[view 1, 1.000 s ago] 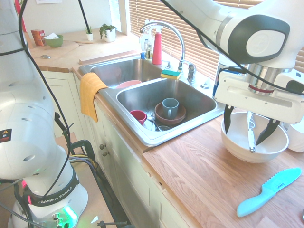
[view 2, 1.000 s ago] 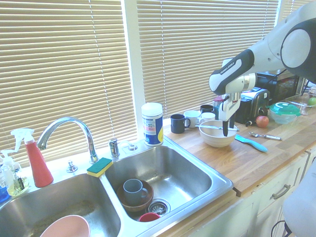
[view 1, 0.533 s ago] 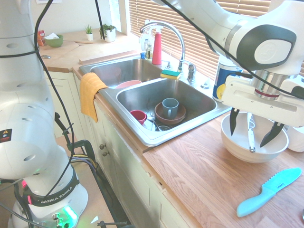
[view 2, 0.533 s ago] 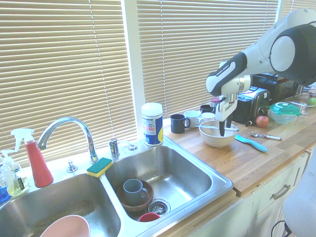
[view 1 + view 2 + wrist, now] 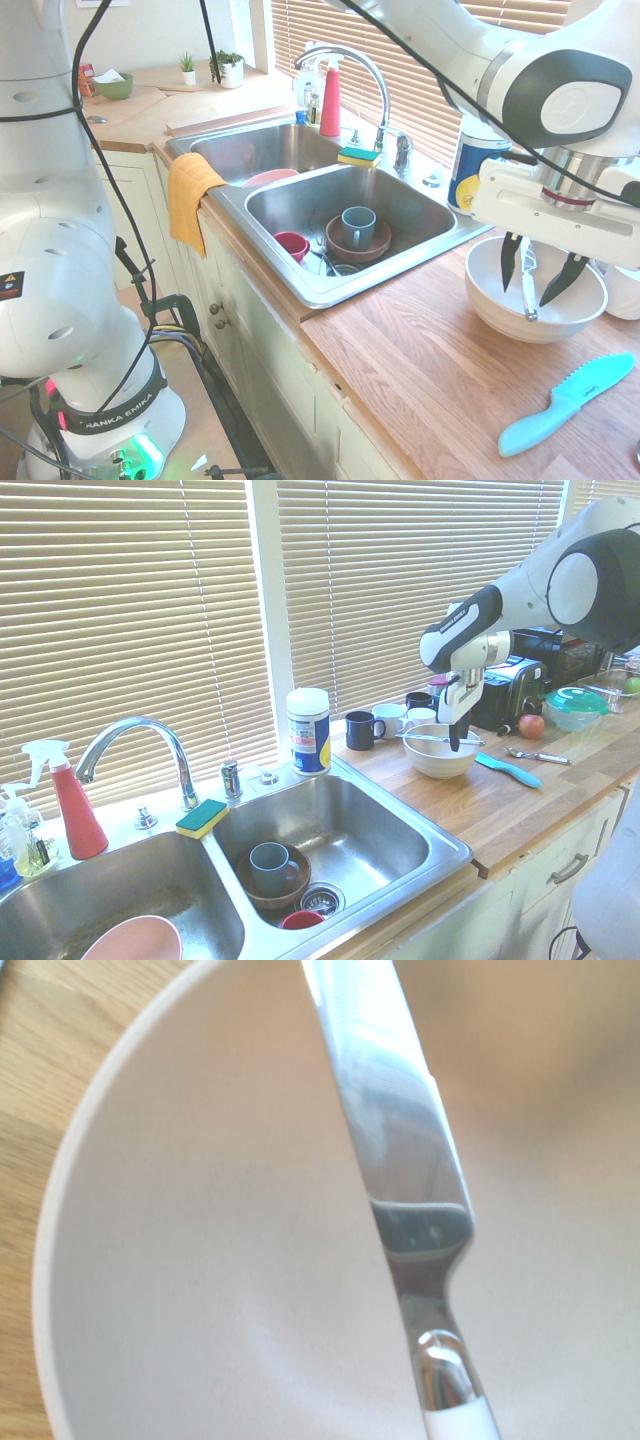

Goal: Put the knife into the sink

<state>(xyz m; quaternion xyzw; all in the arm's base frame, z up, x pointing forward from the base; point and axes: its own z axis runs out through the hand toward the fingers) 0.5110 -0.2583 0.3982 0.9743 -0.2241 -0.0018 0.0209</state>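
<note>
The knife (image 5: 527, 288), slim and silvery, lies across the white bowl (image 5: 497, 300) on the wooden counter, right of the sink (image 5: 300, 285). My gripper (image 5: 526, 297) reaches down into the bowl. Its dark fingers stand on either side of the knife with a narrow gap still showing, so it is open. From the other side, the knife (image 5: 430, 738) rests on the bowl's (image 5: 438, 762) rim with the gripper (image 5: 455, 746) over its right end. The wrist view fills with the knife's blade (image 5: 400, 1140) and the bowl's inside (image 5: 200, 1260).
A teal plastic knife (image 5: 565, 402) lies on the counter near the bowl. The right basin holds a brown bowl with a grey cup (image 5: 358, 232) and a red cup (image 5: 291, 244). Mugs (image 5: 362, 730), a wipes canister (image 5: 308, 730) and a toaster (image 5: 510, 705) line the window side.
The gripper's fingers have drawn in from wide apart but are still open around the knife. The hand has shifted slightly over the bowl. The knife has not moved.
</note>
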